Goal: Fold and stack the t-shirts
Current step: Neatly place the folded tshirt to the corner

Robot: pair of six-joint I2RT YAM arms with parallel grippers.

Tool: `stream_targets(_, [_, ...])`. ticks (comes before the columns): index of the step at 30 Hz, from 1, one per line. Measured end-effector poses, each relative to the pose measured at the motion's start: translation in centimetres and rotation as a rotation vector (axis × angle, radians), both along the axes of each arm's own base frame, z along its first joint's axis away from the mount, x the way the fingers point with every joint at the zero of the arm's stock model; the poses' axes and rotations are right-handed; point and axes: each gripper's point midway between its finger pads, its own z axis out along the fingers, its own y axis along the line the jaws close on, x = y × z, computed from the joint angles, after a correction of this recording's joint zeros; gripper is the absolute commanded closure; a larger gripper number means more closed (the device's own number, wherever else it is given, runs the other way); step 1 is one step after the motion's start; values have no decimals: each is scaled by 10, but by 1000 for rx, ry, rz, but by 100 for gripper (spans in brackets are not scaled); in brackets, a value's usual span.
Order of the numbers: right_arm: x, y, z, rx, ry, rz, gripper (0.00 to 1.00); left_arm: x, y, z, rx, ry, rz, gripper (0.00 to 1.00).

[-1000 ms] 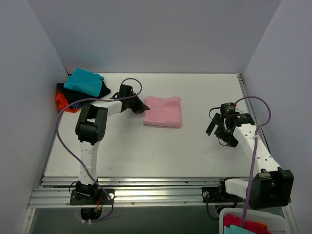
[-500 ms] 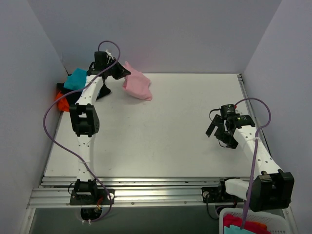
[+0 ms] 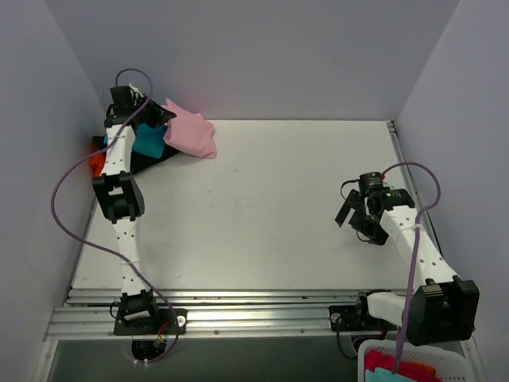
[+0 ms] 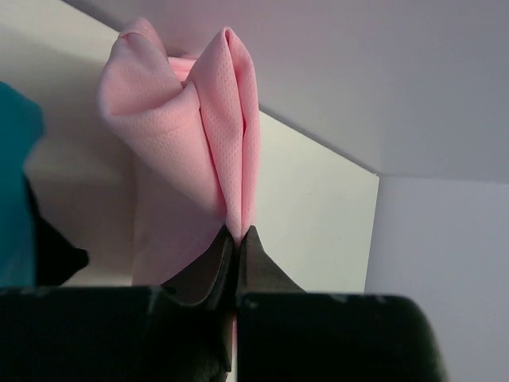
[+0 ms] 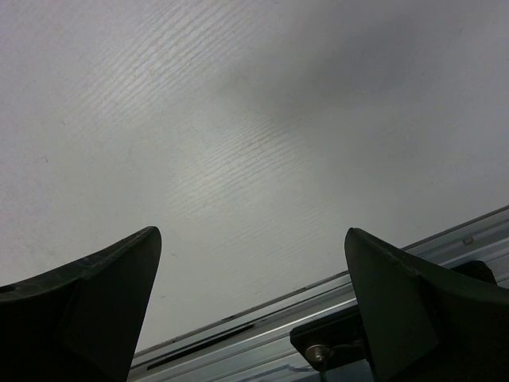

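On the white table (image 3: 262, 215), the pile (image 3: 153, 161) in its far-left corner, teal tee (image 3: 149, 144) topmost, looks like the stack so far. The folded pink tee (image 3: 191, 131) hangs just right of and above that pile, pinched at one edge by the left gripper (image 3: 161, 119), its jaws pressed together; laying it on top seems the next step. Well right of the pile, the right gripper (image 3: 359, 216) hovers spread and empty; nothing blocks the way.
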Motion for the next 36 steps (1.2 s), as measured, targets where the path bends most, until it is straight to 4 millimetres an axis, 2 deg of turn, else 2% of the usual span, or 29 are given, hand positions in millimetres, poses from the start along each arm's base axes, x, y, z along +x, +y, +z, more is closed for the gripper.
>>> stream_targets(3, [-1,2,-1,-1,4,9,5,5,40,12,-18,-28,60,98])
stream_targets(7, [-2,8,-3,-5,14,38,5,10,108,40,-49,-109,164,98])
stream_targets(10, [-3,15,-7,-19,29,74,5,3,171,53,-64,-151,245,98])
stream_targets(12, [-4,20,-9,-28,40,97,5,-6,197,55,-76,-157,257,98])
stream_targets(14, [-5,23,-12,-33,51,113,5,-13,206,55,-84,-154,246,98])
stream_targets(19, [-5,22,-15,-45,67,114,5,-28,202,51,-91,-122,217,98])
stream_targets(24, [-5,22,-15,-47,68,113,5,-58,215,25,-49,-29,263,97])
stream_targets(26, [-5,22,-15,-47,67,116,5,-74,221,12,-23,30,311,81])
stream_targets(27, [-6,23,-15,-47,66,117,4,-83,225,6,-5,60,336,67])
stream_targets(29, [-7,22,-13,-46,61,115,4,-93,233,-1,28,108,379,31])
stream_targets(30, [-7,22,-11,-44,55,113,4,-96,236,-3,43,126,397,21])
stream_targets(36, [-15,21,-5,-32,17,96,4,-107,250,-12,98,205,450,14])
